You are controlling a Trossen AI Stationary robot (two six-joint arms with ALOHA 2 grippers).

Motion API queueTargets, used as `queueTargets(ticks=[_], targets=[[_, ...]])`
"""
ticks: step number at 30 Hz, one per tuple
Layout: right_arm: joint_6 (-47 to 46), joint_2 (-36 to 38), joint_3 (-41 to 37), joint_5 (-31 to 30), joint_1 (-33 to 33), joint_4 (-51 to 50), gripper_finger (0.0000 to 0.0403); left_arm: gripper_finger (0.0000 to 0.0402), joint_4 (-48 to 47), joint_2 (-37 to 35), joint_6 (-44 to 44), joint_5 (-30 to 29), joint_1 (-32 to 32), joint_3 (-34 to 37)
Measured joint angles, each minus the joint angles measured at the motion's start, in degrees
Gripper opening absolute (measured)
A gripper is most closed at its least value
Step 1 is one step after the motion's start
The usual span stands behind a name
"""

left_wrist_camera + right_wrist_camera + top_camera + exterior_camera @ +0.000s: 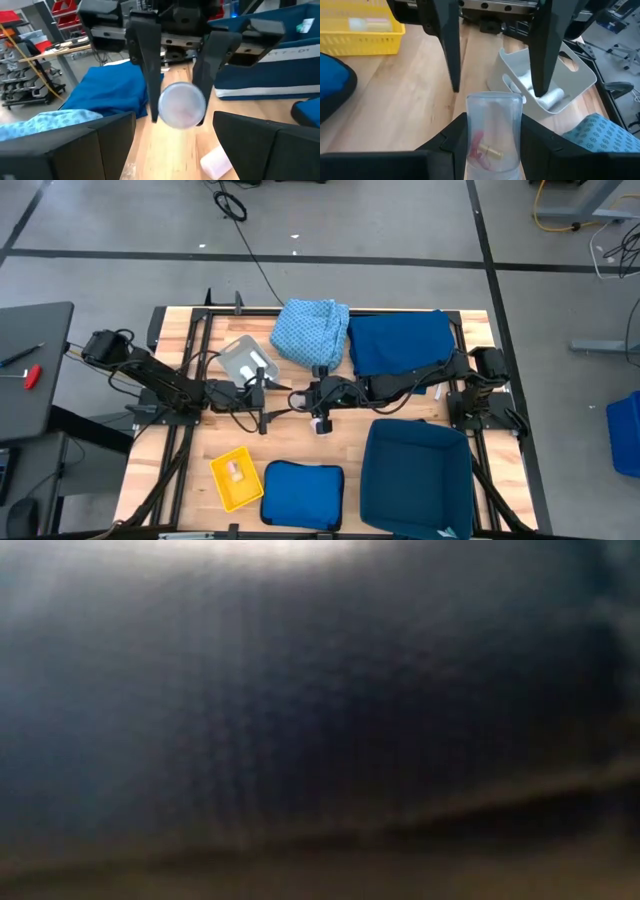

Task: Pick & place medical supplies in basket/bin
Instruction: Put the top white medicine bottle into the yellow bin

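Observation:
My right gripper is at the table's middle, shut on a clear plastic tube with something red and tan inside. My left gripper faces it from the left and is open. Its fingers stand on either side of the tube's free end without touching. The grey tray holds white rolls. The yellow basket holds a pale packet. One white packet lies on the wood. The light blue cloth and dark blue cloth lie at the far side. The low view is a dark blur. My right gripper pinches the clear tube between its two fingers, on the tube's side walls. It comes in slanting down from the table's right, and the tube lies along the fingers. The round free end sticks out toward my left gripper, clear of the table.
The large dark blue bin stands at the near right, and the flat blue pad is beside it near the middle. Black frame rails and cables run under both arms. Bare wood lies between the yellow basket and the grey tray.

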State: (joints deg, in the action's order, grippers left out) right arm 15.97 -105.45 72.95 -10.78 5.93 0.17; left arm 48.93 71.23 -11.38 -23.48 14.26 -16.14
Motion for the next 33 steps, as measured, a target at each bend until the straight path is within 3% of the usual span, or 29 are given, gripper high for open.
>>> queueTargets(ticks=[23,33], targets=[[0.0,0.0,0.0,0.0,0.0,1.0,0.0137,0.0268,-3.8,4.1,0.5,-1.6,-0.1,-4.8],[0.0,0.0,-0.1,-0.1,0.0,1.1,0.0137,0.0197,-2.7,4.1,-1.9,-3.5,1.0,-4.7]])
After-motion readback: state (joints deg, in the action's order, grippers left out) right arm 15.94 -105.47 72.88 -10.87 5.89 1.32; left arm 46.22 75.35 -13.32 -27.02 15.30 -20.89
